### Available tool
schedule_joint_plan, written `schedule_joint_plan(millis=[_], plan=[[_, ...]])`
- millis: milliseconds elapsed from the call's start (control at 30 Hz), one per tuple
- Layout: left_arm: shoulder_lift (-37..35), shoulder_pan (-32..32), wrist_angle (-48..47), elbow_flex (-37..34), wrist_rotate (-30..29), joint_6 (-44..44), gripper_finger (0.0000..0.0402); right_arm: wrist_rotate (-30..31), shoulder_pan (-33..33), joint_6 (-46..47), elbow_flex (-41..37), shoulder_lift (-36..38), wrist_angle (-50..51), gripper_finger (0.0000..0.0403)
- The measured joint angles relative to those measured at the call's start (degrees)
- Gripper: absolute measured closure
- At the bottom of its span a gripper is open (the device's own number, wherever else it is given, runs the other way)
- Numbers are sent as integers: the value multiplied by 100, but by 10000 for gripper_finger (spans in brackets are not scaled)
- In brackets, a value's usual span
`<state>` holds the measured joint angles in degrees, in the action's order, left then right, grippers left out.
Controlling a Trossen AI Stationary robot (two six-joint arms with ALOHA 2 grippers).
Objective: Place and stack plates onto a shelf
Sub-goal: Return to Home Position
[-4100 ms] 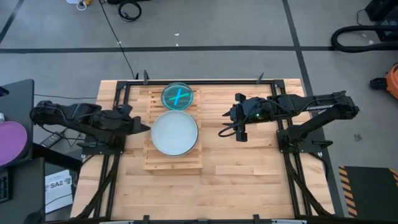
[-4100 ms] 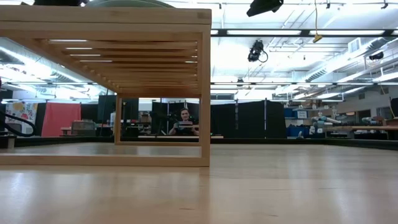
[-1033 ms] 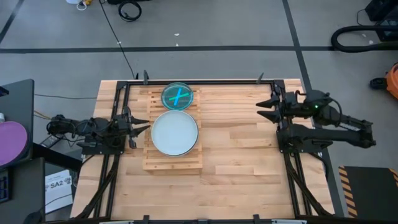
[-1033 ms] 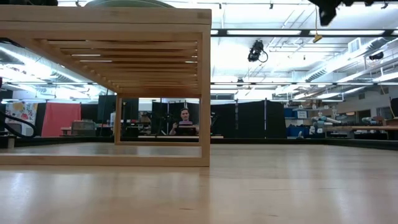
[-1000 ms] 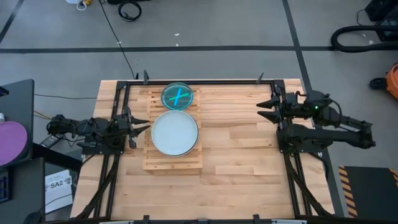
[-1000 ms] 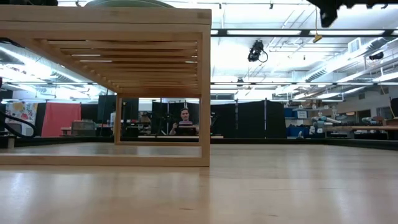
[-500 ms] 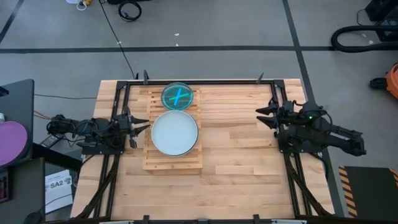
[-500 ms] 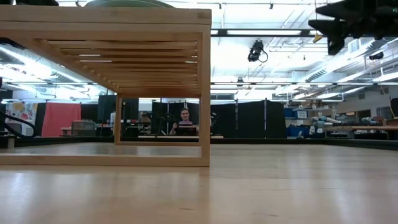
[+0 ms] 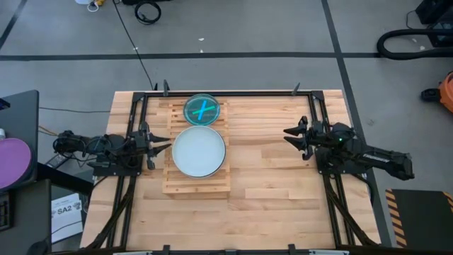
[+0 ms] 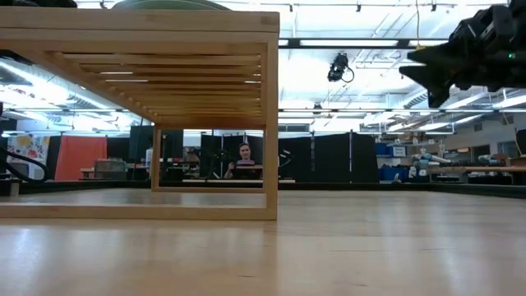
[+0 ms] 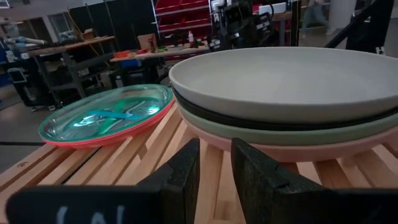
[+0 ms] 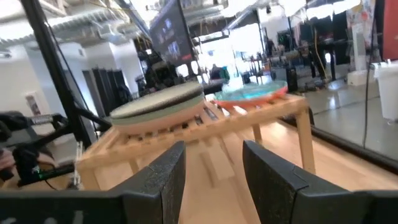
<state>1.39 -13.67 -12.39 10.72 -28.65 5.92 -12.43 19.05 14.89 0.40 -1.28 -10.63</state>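
The light-wood slatted shelf (image 9: 197, 180) stands on the table's left half. At its far end a small translucent blue plate (image 9: 202, 109) lies on a red one (image 11: 124, 134). Beside it toward the near side, a whitish large plate (image 9: 199, 151) tops a stack (image 11: 292, 118) with a dark, a mint-green and a pinkish plate beneath, resting on the slats. My left gripper (image 9: 161, 141) is open and empty at the shelf's left side, level with the stack (image 11: 215, 165). My right gripper (image 9: 289, 134) is open and empty above the table, right of the shelf (image 10: 415, 70).
Bare plank tabletop (image 9: 276, 191) lies right of and in front of the shelf. Black frame rails (image 9: 322, 198) run along both table sides. A purple disc (image 9: 14, 159) sits on a side stand off the left edge. A person (image 10: 243, 160) sits far behind the table.
My right gripper has come down and moved back to the right, away from the shelf, its arm folding in at the right side; it stays open and empty. The left arm has also come down and shifted a little; the plates have kept still.
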Motion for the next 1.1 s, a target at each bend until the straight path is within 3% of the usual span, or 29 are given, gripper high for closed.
schedule_joint_plan(millis=[200, 367, 667, 733, 900, 1100], plan=[[0, 0, -170, 7, 70, -114, 304, 88, -2, 14, -4, -35, 151, 238], [0, 0, -214, 7, 579, -274, 304, 90, -2, -129, -4, -44, 168, 238], [2, 0, -123, 7, 601, -380, 304, 88, -2, -153, -4, -44, 168, 238], [4, 0, 50, 3, 736, -380, 304, 89, -2, -155, -4, -45, 168, 238], [10, 0, 1480, -614, 1214, -88, 304, 88, -2, -185, -4, -46, 170, 238], [7, 0, 1673, -852, 1192, -161, 304, 86, -2, -198, -4, -46, 171, 238]])
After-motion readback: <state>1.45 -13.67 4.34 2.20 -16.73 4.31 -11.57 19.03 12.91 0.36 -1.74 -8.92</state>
